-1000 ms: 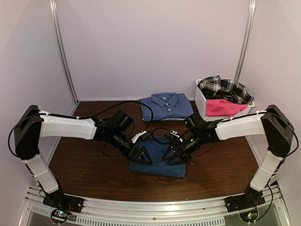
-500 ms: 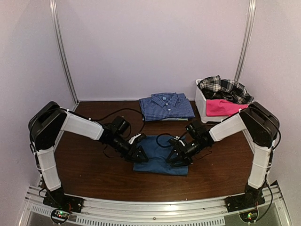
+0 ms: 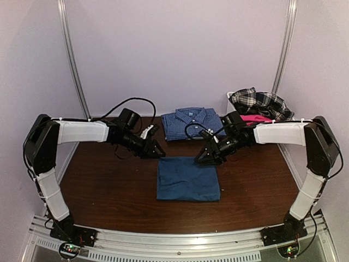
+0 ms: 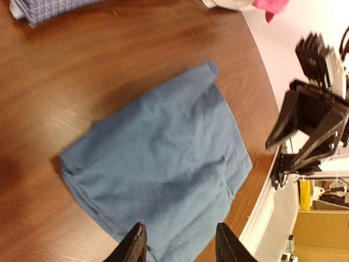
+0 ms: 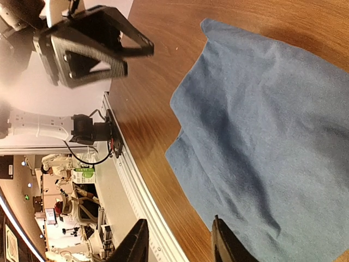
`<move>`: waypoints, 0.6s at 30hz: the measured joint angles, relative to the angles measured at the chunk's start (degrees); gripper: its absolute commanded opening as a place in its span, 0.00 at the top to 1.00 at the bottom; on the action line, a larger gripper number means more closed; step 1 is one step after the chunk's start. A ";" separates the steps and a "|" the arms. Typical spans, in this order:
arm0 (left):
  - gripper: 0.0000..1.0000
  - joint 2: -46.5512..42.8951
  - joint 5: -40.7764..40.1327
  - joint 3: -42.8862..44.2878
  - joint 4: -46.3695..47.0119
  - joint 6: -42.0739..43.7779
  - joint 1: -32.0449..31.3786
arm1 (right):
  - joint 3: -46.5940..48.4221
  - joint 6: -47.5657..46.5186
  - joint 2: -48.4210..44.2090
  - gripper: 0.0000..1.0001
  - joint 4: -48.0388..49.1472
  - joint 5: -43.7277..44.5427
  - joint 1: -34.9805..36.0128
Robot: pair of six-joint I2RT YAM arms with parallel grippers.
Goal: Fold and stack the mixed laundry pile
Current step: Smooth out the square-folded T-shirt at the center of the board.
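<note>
From above, your dark blue T-shirt lies folded flat at the middle of the tabletop. Left wrist: your left gripper hangs over it, jaws parted, empty. Right wrist: your right gripper likewise, jaws parted, holding nothing.

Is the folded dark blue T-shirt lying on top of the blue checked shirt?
No, the dark blue T-shirt lies alone on the wooden table, nearer the arms than the blue checked shirt, with bare wood between them.

We see L white-and-black arm & R arm reaching inward, elbows out; L black two-finger pincer & R pincer tilted down, jaws apart.
</note>
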 measured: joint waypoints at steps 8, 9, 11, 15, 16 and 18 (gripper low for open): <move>0.68 4.24 -8.17 8.20 -4.76 1.27 4.26 | 0.52 -1.18 -0.85 0.79 -1.18 7.69 7.02; 0.68 5.09 -8.50 8.20 -5.20 1.33 4.07 | 1.01 -1.38 -0.24 0.80 -1.31 8.70 8.20; 0.68 6.43 -8.74 8.15 -6.05 1.38 3.87 | 1.90 -1.68 1.09 0.82 -1.36 10.29 10.16; 0.67 7.56 -8.76 7.78 -7.30 1.36 3.30 | 4.22 -2.05 5.22 0.84 -1.36 13.99 12.44; 0.67 7.56 -8.76 7.72 -7.32 1.36 3.19 | 4.63 -2.14 6.05 0.85 -1.33 14.69 12.83; 0.67 7.63 -8.74 7.72 -7.23 1.31 2.73 | 5.29 -2.19 7.98 0.85 -1.22 16.17 13.66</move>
